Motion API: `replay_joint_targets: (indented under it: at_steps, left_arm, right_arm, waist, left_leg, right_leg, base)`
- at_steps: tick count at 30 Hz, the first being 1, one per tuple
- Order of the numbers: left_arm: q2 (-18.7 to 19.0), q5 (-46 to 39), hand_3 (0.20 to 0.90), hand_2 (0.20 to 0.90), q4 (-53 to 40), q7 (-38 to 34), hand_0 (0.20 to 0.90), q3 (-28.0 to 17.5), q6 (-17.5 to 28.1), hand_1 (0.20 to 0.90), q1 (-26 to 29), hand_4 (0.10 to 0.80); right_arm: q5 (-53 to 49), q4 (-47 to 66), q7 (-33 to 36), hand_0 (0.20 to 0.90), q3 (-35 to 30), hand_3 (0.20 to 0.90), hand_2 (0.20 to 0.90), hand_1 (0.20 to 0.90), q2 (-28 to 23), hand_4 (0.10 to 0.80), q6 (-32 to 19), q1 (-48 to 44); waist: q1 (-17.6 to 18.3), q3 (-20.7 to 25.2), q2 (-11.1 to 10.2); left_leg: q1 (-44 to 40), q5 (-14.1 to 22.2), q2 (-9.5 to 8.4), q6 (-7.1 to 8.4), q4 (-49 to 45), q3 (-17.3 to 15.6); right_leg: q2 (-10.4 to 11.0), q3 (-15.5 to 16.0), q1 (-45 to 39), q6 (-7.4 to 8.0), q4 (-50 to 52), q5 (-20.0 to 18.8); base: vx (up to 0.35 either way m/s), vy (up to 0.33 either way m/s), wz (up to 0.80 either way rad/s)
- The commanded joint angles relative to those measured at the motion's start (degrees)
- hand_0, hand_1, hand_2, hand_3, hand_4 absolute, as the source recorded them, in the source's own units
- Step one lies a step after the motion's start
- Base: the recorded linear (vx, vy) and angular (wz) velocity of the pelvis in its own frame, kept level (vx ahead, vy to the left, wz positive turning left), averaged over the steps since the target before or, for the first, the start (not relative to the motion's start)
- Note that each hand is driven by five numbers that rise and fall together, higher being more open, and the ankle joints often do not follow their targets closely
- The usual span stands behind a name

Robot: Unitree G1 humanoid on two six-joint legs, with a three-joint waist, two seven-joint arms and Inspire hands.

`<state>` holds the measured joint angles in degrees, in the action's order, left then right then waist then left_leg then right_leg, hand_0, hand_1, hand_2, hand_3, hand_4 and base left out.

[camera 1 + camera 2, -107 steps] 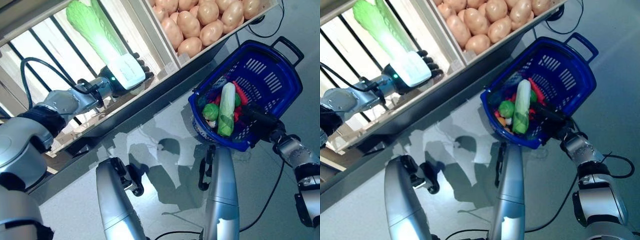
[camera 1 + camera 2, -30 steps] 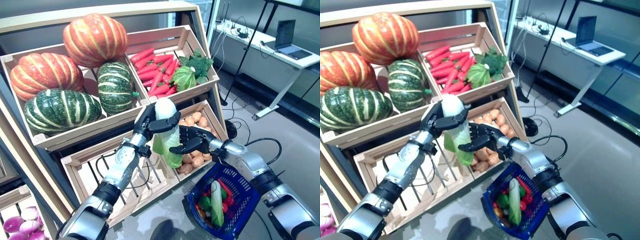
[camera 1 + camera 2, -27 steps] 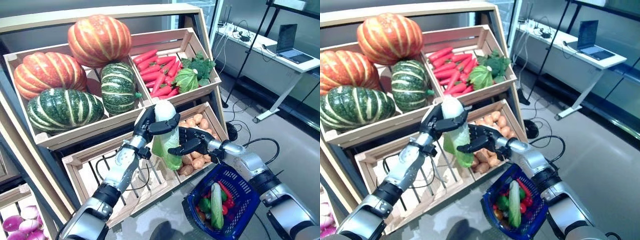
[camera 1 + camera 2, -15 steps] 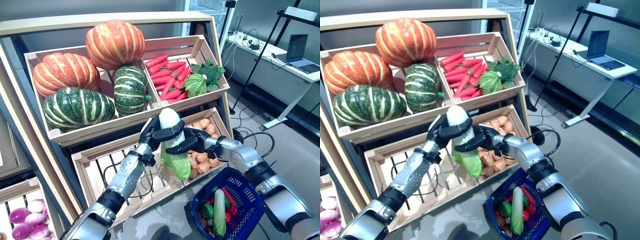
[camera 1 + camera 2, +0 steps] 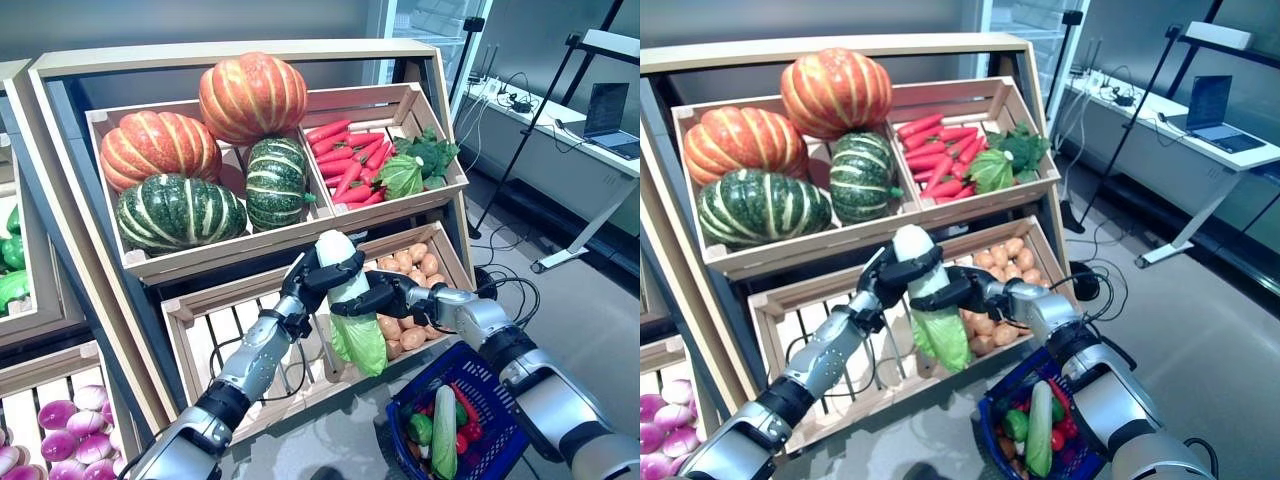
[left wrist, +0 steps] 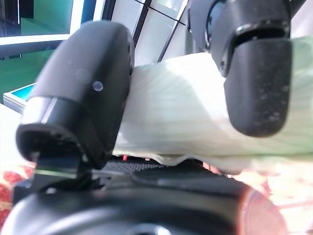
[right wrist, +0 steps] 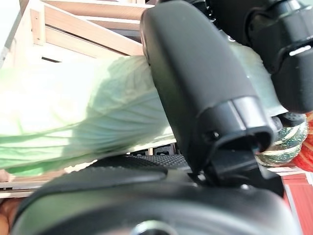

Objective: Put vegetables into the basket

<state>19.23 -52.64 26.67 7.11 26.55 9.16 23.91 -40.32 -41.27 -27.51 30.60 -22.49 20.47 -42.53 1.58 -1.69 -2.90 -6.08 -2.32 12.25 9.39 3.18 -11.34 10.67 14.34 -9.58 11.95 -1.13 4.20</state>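
Note:
A long napa cabbage (image 5: 357,330), white stem up and green leaves hanging down, is held in front of the stand's lower crate. My left hand (image 5: 308,276) is curled round its white stem end. My right hand (image 5: 378,298) is curled round it just below, from the other side. In the left wrist view the thumb (image 6: 83,98) presses on the pale stem (image 6: 190,127). In the right wrist view the thumb (image 7: 195,73) lies over the green leaves (image 7: 73,107). The blue basket (image 5: 497,372) stands on the floor below and to the right, holding a long pale green vegetable (image 5: 445,432) and small red and green ones.
The wooden vegetable stand (image 5: 250,250) with slanted crates rises right behind the hands. A white desk (image 5: 600,130) with a laptop and black stand legs are at the far right. Cables (image 5: 505,290) lie on the grey floor beside the basket.
The camera has tilted up to the stand. My right hand left the basket's rim, came up to the cabbage in my left hand and closed round it; my left hand has lifted the cabbage out of the crate.

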Motion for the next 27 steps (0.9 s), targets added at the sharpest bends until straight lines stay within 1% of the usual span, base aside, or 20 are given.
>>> replay_joint_targets:
  at_steps: [1, 3, 4, 5, 6, 10, 11, 12, 16, 18, 22, 24, 26, 27]
  left_arm:
    - [-5.13, -1.72, 0.3, 0.3, -13.44, 8.6, 0.3, 4.33, 7.19, 0.3, 6.29, 0.4]
    - [-4.43, -0.08, 0.3, 0.3, -14.1, 7.85, 0.3, 3.87, 6.89, 0.3, 6.53, 0.4]
    - [-4.02, 1.0, 0.396, 0.396, -14.27, 7.12, 0.396, 3.59, 6.67, 0.396, 6.64, 0.464]
    - [-3.47, 2.13, 0.507, 0.507, -14.41, 6.62, 0.507, 3.2, 6.0, 0.507, 6.79, 0.538]
    - [-2.77, 2.86, 0.9, 0.9, -14.33, 6.55, 0.9, 2.83, 5.4, 0.9, 6.99, 0.8]
    - [0.26, 5.72, 0.9, 0.9, -13.23, 6.07, 0.9, 1.9, 4.47, 0.9, 7.61, 0.8]
    - [1.77, 7.74, 0.9, 0.9, -12.76, 3.9, 0.9, 1.3, 4.82, 0.9, 7.83, 0.8]
    - [2.45, 8.41, 0.9, 0.9, -12.26, 3.29, 0.9, 0.7, 4.96, 0.9, 7.89, 0.8]
    - [6.33, 14.25, 0.9, 0.9, -7.95, 2.21, 0.9, -4.51, 6.67, 0.9, 6.08, 0.8]
    - [8.08, 16.96, 0.9, 0.9, -6.13, 1.73, 0.9, -6.32, 7.28, 0.9, 5.22, 0.8]
    - [11.94, 24.26, 0.9, 0.9, -1.14, 0.02, 0.9, -7.91, 9.54, 0.9, 5.07, 0.8]
    - [14.05, 28.07, 0.9, 0.9, 1.49, -1.73, 0.9, -7.95, 10.02, 0.9, 6.15, 0.8]
    - [15.2, 31.21, 0.9, 0.9, 3.41, -2.57, 0.9, -8.17, 10.82, 0.9, 6.73, 0.8]
    - [17.19, 35.04, 0.9, 0.9, 5.93, -3.91, 0.9, -8.11, 12.19, 0.9, 7.54, 0.8]
  right_arm:
    - [-1.1, -11.63, 6.97, 0.3, -7.17, 0.3, 0.3, 0.3, -3.38, 0.4, -5.22, -8.81]
    - [-0.87, -11.06, 7.25, 0.3, -7.26, 0.3, 0.3, 0.3, -4.21, 0.4, -5.19, -7.75]
    - [-0.85, -10.6, 7.71, 0.3, -7.35, 0.3, 0.3, 0.3, -4.65, 0.4, -5.27, -7.17]
    - [-1.09, -9.91, 8.05, 0.3, -7.56, 0.3, 0.3, 0.3, -5.18, 0.4, -5.15, -6.58]
    - [-1.18, -9.53, 8.22, 0.3, -7.95, 0.3, 0.3, 0.3, -5.68, 0.4, -5.19, -5.89]
    - [-0.75, -8.76, 8.74, 0.3, -9.02, 0.3, 0.3, 0.3, -7.62, 0.4, -5.91, -3.67]
    - [-0.78, -8.47, 9.05, 0.3, -9.76, 0.3, 0.3, 0.3, -8.53, 0.4, -6.74, -2.4]
    - [-1.09, -8.31, 8.96, 0.3, -10.18, 0.3, 0.3, 0.3, -8.96, 0.4, -7.34, -1.64]
    - [-1.67, -7.37, 7.92, 0.3, -14.38, 0.3, 0.3, 0.3, -12.01, 0.4, -8.19, 4.91]
    - [-2.31, -8.23, 8.03, 0.3, -16.65, 0.3, 0.3, 0.3, -13.05, 0.4, -8.24, 7.64]
    - [-1.59, -12.0, 7.82, 0.3, -21.1, 0.3, 0.3, 0.3, -15.45, 0.4, -9.87, 11.86]
    - [-2.19, -14.63, 8.21, 0.3, -22.92, 0.3, 0.3, 0.3, -16.62, 0.4, -10.41, 12.84]
    - [-2.61, -16.21, 8.25, 0.3, -23.89, 0.3, 0.3, 0.3, -17.4, 0.4, -10.57, 13.23]
    - [-3.29, -18.32, 8.6, 0.3, -25.26, 0.3, 0.3, 0.3, -18.29, 0.4, -11.01, 13.98]
  waist:
    - [-1.06, 3.8, 0.85]
    - [-0.63, 3.82, 0.96]
    - [-0.4, 3.84, 1.04]
    - [-0.17, 3.81, 1.11]
    - [-0.02, 3.8, 1.15]
    - [0.62, 3.48, 1.44]
    - [0.9, 3.34, 1.57]
    - [0.99, 3.28, 1.6]
    - [1.41, 3.08, 1.69]
    - [1.59, 3.01, 1.74]
    - [2.09, 2.65, 1.86]
    - [2.38, 2.4, 1.93]
    - [2.51, 2.23, 1.97]
    - [2.77, 2.03, 2.07]
  left_leg:
    - [0.25, 1.91, -2.64, -3.34, 1.28, -0.74]
    - [-0.01, 1.9, -2.58, -3.31, 1.39, -0.96]
    - [-0.08, 1.86, -2.55, -3.29, 1.45, -1.09]
    - [-0.11, 1.86, -2.53, -3.29, 1.44, -1.22]
    - [-0.11, 1.87, -2.5, -3.3, 1.42, -1.31]
    - [-0.14, 1.8, -2.45, -3.28, 1.41, -1.61]
    - [-0.15, 1.77, -2.45, -3.3, 1.45, -1.69]
    - [-0.17, 1.77, -2.43, -3.29, 1.45, -1.78]
    - [-0.37, 1.7, -2.26, -3.15, 1.44, -2.35]
    - [-0.33, 1.68, -2.21, -3.11, 1.39, -2.57]
    - [-0.13, 1.6, -2.06, -3.1, 1.24, -2.92]
    - [-0.09, 1.54, -1.97, -3.07, 1.06, -3.21]
    - [-0.06, 1.56, -1.95, -3.08, 0.88, -3.45]
    - [-0.05, 1.6, -1.93, -3.13, 0.46, -3.82]
  right_leg:
    - [-2.91, -3.88, 3.79, -4.12, -2.86, -5.78]
    - [-2.95, -4.16, 3.74, -4.07, -2.94, -5.85]
    - [-2.99, -4.33, 3.75, -4.05, -2.98, -5.88]
    - [-3.0, -4.47, 3.77, -4.05, -2.97, -5.85]
    - [-2.99, -4.53, 3.82, -4.01, -2.92, -5.84]
    - [-3.1, -4.97, 4.1, -3.94, -2.77, -5.91]
    - [-3.14, -5.14, 4.16, -3.91, -2.81, -5.94]
    - [-3.13, -5.2, 4.16, -3.89, -2.81, -5.94]
    - [-3.09, -5.11, 4.08, -3.8, -2.85, -6.01]
    - [-3.07, -5.18, 4.16, -3.72, -2.83, -5.99]
    - [-3.17, -5.4, 4.53, -3.59, -2.71, -6.0]
    - [-3.22, -5.55, 4.66, -3.49, -2.53, -5.95]
    - [-3.24, -5.75, 4.76, -3.48, -2.31, -5.81]
    - [-3.23, -6.0, 4.96, -3.47, -1.75, -5.56]
  base:
    - [0.0, 0.0, 0.0]
    - [0.0, 0.0, 0.0]
    - [0.0, 0.0, 0.0]
    - [0.008, 0.012, -0.07]
    - [0.002, 0.012, -0.07]
    - [0.0, 0.002, -0.02]
    - [-0.012, 0.023, -0.04]
    - [-0.005, 0.022, -0.07]
    - [0.017, 0.01, -0.07]
    - [0.018, 0.006, -0.1]
    - [0.003, 0.0, -0.03]
    - [0.005, -0.001, -0.03]
    - [0.012, 0.003, -0.1]
    - [0.014, 0.004, -0.17]
